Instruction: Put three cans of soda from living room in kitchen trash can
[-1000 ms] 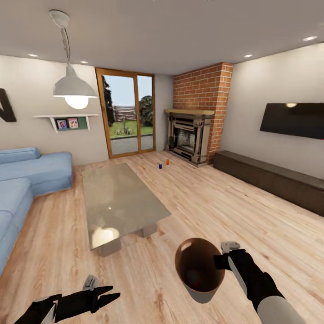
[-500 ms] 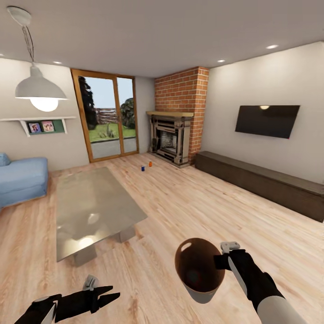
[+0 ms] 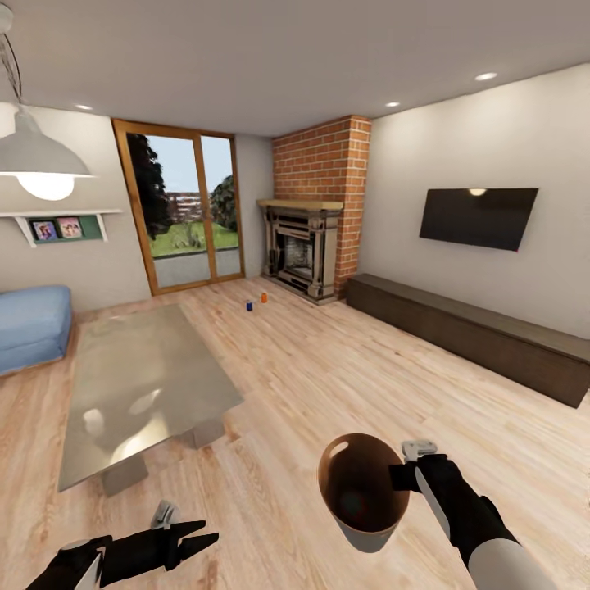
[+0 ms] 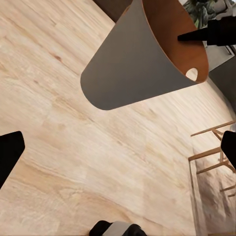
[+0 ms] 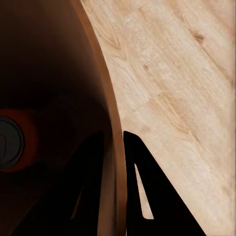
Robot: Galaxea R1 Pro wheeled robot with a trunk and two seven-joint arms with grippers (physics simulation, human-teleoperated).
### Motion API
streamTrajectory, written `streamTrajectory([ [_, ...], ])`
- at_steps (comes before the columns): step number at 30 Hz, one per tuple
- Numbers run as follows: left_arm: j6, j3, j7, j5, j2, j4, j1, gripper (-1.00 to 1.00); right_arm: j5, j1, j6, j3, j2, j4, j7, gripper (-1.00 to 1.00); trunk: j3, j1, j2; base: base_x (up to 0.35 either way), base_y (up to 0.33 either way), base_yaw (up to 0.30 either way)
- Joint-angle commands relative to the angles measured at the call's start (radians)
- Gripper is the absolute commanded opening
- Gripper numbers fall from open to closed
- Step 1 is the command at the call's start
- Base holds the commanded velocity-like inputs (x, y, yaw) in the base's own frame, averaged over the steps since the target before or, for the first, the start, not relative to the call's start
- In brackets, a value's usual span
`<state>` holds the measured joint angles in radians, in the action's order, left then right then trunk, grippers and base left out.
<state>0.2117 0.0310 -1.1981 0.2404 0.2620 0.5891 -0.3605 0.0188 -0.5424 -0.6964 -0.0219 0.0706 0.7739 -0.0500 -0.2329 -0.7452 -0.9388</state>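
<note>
Head view: right gripper [image 3: 407, 475] clamps rim of tash can [image 3: 361, 492], orange can [image 5: 11, 140] inside. Left gripper [image 3: 190, 534] jaws apart, empty. Blue can [image 3: 249, 305] and second orange can [image 3: 264, 298] on floor near fireplace [image 3: 301, 250].

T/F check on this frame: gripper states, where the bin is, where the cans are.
1. The right gripper is clamped on the rim of the bin. True.
2. The left gripper holds a can. False: it is open and holds nothing.
3. A blue can and an orange can stand on the low table. False: they stand on the wood floor near the fireplace.
4. An orange can lies inside the bin. True.
</note>
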Motion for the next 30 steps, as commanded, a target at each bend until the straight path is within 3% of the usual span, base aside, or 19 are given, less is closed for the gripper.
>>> streamTrajectory([
  [1,0.000,0.000,0.000,0.000,0.000,0.000,0.000,1.00,-0.010,-0.001,0.000,0.001,0.000,0.001,-0.004,-1.00,-0.001,0.000,0.000,0.198,-0.350,0.000],
  [20,0.000,0.000,0.000,-0.001,0.000,0.000,0.000,1.00,-0.010,-0.001,0.000,0.000,0.000,0.001,-0.004,-1.00,-0.031,0.000,0.000,0.218,-0.344,0.000],
  [30,0.000,0.000,0.000,-0.001,0.000,0.000,0.000,1.00,-0.010,-0.001,0.000,0.000,-0.001,0.001,-0.004,-1.00,-0.034,0.000,0.000,0.256,-0.306,0.000],
])
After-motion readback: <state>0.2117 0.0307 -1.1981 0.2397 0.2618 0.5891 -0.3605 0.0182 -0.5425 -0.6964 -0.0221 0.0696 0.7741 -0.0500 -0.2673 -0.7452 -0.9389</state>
